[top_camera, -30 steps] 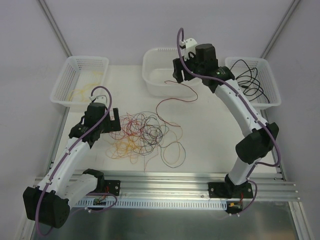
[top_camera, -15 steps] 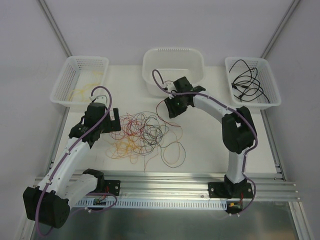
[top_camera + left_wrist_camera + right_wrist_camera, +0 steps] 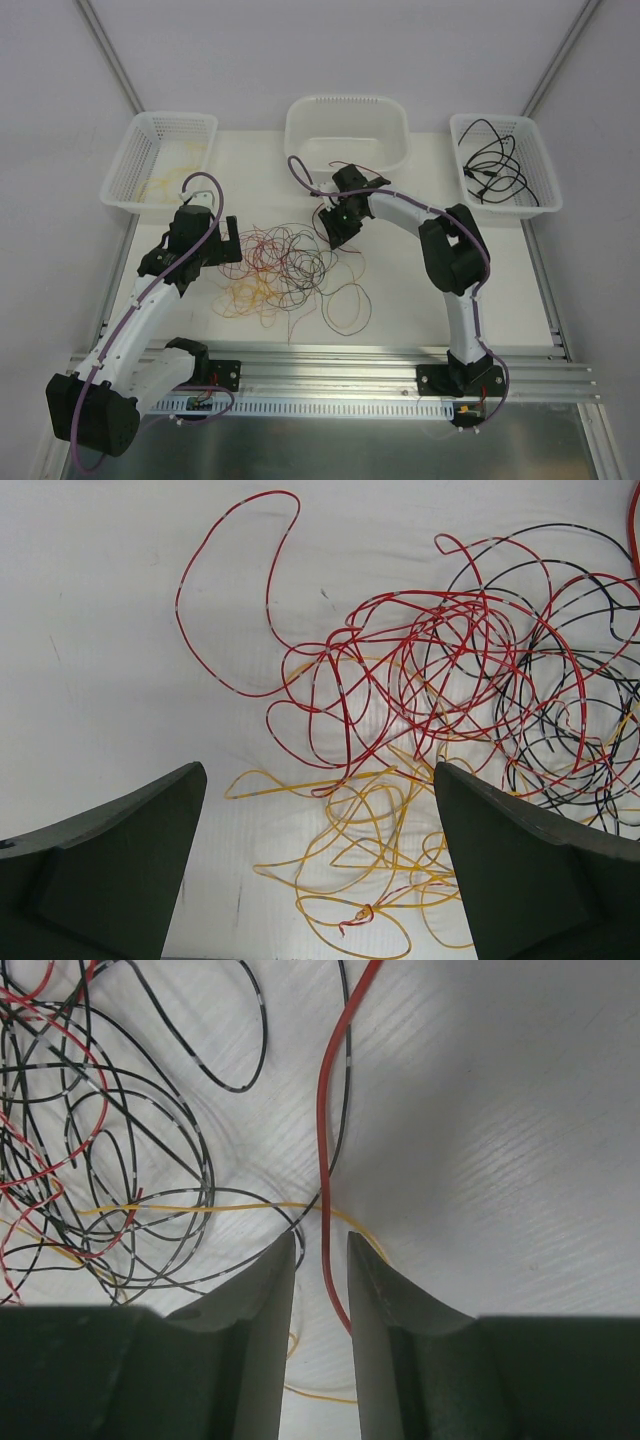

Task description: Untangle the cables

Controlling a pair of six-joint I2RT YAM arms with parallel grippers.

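Right arm has swung down from over the middle basket (image 3: 346,100) to the 1 o'clock edge of the tangle (image 3: 290,262). Left arm hasn't budged.

- Left basket (image 3: 140,200), 10 o'clock on the table (image 3: 430,270): yellow cables inside. Sorted by colour, I'd guess.
- Left gripper (image 3: 315,770): hangs at the tangle's 9 o'clock, jaws as wide as they go, nothing between them. Red and yellow loops lie below. Likely waiting to take a strand of its own.
- Tangle: mid-table, with red, yellow and black knotted together.
- Right gripper (image 3: 322,1250): jaws narrowed to a slit, straddling a red cable (image 3: 322,1130) that runs off toward 12. A gap shows beside the cable, so it isn't pinched yet as far as I can see. It has gone in at the outer edge, where the strand runs free of the knot, probably so it pulls out clean.
- Right basket (image 3: 520,208), 2 o'clock: black cables.
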